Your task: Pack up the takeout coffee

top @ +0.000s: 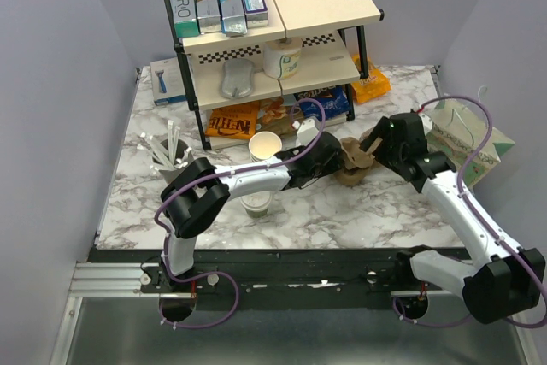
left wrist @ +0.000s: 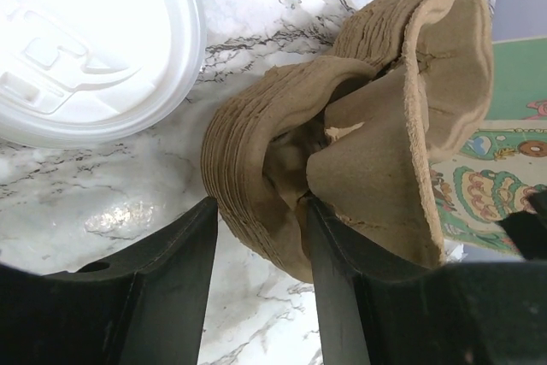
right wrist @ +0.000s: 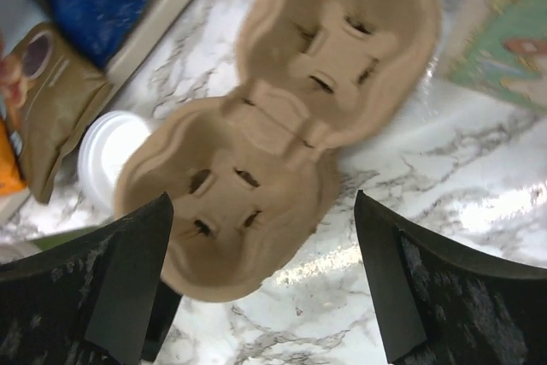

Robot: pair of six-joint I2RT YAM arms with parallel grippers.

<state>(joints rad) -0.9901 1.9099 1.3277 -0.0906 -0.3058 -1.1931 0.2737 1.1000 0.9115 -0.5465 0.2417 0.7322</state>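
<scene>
Your left pincer (left wrist: 261,207) had its two black fingers (left wrist: 162,288) closed partway onto the near rim of the cardboard cup carrier (left wrist: 376,143). One finger sat outside the rim and one inside, both touching the cardboard. The takeout coffee (left wrist: 81,40) stood just to the far side of that pincer, clear of the fingers and a little left of the carrier. A strip of marble table (left wrist: 111,203) showed between it and the cardboard.

All you could see of the coffee was its lid (right wrist: 109,153), round, glossy white plastic with raised moulding. The cup's sides were hidden.

Your right pincer (right wrist: 263,203) stood wide open at the carrier's right side, holding nothing. From there the lid peeked out just past the carrier's far-left lobe.

The carrier was rough brown moulded pulp, its rim ribbed in fine layers. It had two rounded wells, each cut with slotted tabs. The tabletop was polished white stone with grey veins.
</scene>
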